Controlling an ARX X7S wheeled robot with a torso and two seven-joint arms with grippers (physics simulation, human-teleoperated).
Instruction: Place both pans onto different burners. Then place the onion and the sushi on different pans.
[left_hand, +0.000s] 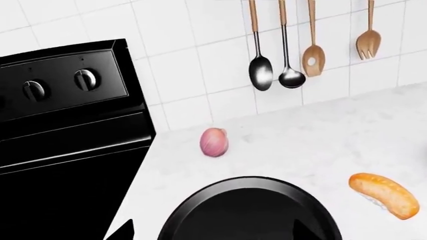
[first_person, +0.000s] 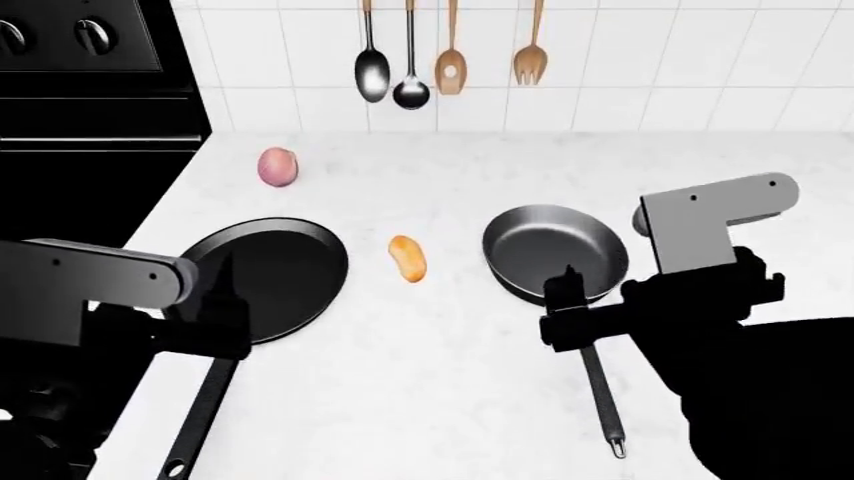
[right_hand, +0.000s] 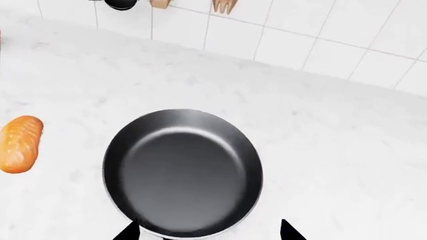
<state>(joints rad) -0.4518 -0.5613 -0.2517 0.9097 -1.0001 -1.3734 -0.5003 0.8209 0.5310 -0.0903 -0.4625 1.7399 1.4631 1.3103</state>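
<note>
Left arm: comes in low from the near left edge of the head view, grey forearm block level, dark wrist ahead of it.
Left gripper: pointed forward and down, fingers spread apart, nothing between them.
Right arm: enters from the near right, grey bracket raised above a dark wrist.
Right gripper: aimed forward and down, fingers parted, holding nothing.
</note>
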